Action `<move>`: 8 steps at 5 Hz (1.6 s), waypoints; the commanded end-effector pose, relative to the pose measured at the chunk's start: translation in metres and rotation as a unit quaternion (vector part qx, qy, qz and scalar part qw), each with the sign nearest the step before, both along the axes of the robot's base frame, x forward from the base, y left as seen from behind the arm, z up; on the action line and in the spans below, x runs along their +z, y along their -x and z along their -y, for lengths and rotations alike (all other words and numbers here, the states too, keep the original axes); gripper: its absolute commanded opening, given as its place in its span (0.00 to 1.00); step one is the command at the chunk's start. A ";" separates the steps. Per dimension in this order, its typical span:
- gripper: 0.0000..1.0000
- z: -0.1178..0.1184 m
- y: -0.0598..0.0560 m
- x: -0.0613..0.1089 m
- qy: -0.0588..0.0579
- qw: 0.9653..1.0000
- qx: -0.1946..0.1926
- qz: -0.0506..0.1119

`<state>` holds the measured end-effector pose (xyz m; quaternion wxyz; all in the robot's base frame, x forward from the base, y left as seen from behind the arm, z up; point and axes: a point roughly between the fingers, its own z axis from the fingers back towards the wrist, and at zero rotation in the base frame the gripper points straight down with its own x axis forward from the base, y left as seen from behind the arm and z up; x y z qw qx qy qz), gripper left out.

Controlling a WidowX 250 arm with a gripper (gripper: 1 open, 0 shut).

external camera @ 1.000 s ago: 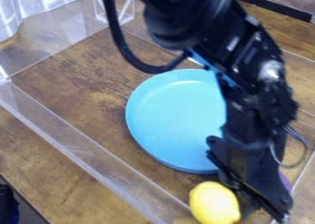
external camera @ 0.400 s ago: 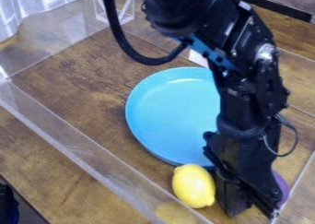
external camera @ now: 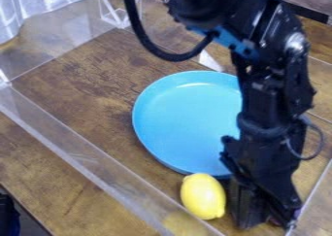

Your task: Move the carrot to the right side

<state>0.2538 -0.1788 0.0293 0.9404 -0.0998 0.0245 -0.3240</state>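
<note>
My gripper (external camera: pixel 267 211) points almost straight down at the table's front right, just off the blue plate's (external camera: pixel 182 114) near rim. Its fingers look shut, low against the wood. The carrot is hidden behind the black fingers, so I cannot tell whether they hold it. A round yellow lemon (external camera: pixel 203 195) lies right beside the gripper on its left, close to or touching it. The black arm (external camera: pixel 266 75) rises over the plate's right part.
Clear plastic walls (external camera: pixel 58 148) fence the wooden table along the left and the front. The blue plate fills the middle. Bare wood (external camera: pixel 91 80) lies to the left of the plate.
The lemon has shifted left and slightly away from the front edge. The arm stands more upright. A purple sliver seen by the fingers' right side earlier now barely shows.
</note>
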 end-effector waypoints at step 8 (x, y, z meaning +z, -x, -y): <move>0.00 -0.030 -0.010 -0.002 0.071 0.984 -0.164 -0.009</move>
